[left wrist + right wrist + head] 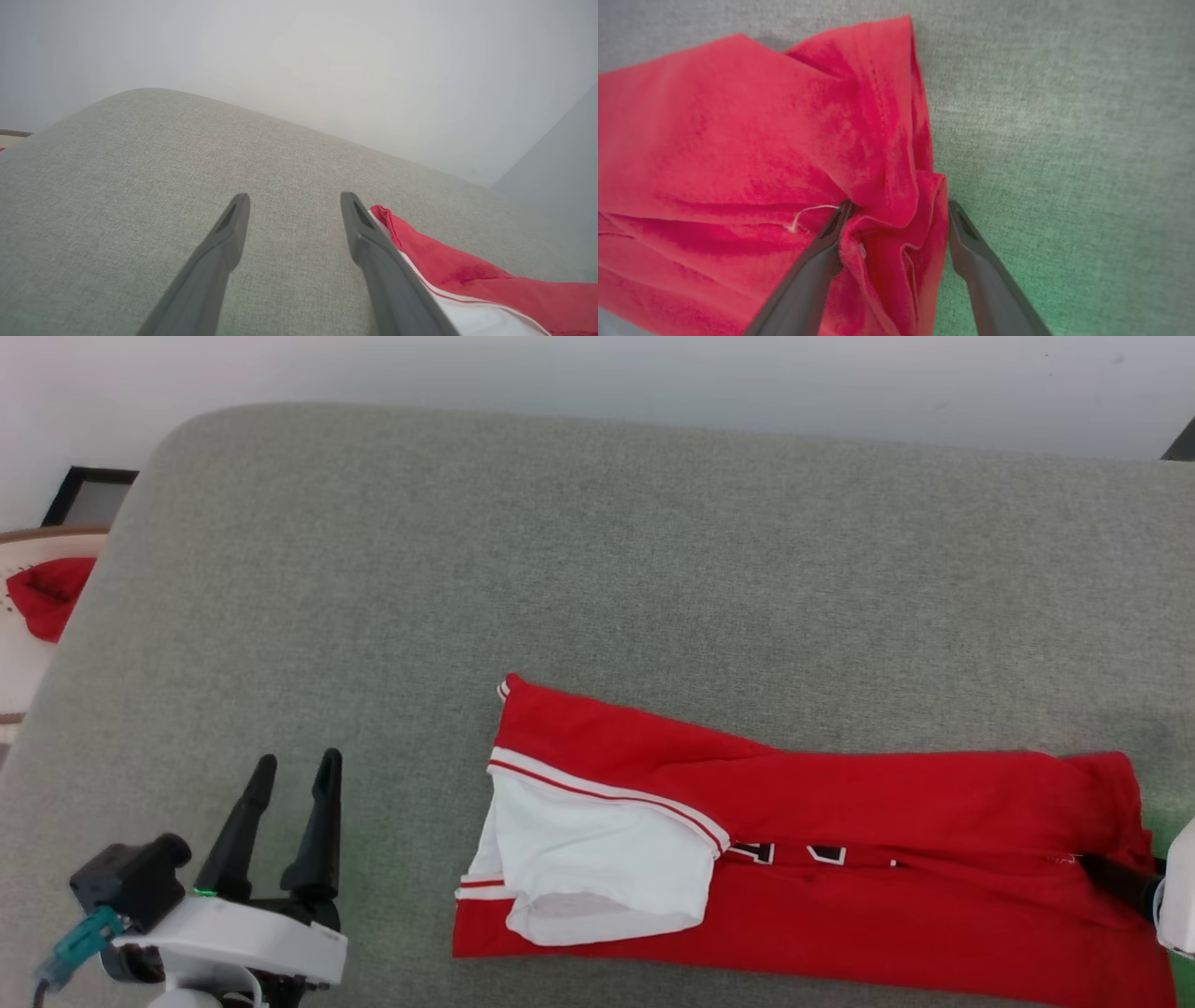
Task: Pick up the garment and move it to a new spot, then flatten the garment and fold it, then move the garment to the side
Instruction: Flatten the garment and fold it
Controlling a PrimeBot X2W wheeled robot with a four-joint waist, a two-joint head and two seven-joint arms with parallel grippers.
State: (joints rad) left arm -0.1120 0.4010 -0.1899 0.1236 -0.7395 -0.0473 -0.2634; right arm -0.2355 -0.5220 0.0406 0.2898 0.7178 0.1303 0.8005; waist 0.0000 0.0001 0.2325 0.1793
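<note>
The garment is a red jersey lying in a long folded strip across the grey cushion, with a white sleeve on top at its left end and bits of black lettering along the fold. My left gripper stands open over bare cushion, left of the garment; in the left wrist view the left gripper has the garment's corner just beside its right finger. My right gripper is open at the garment's right end, its jaws straddling a bunched fold of red cloth.
The grey cushion ends in a rounded corner at the far left and meets a pale wall at the back. Beyond its left edge sit a pale round surface with a red cloth and a dark frame.
</note>
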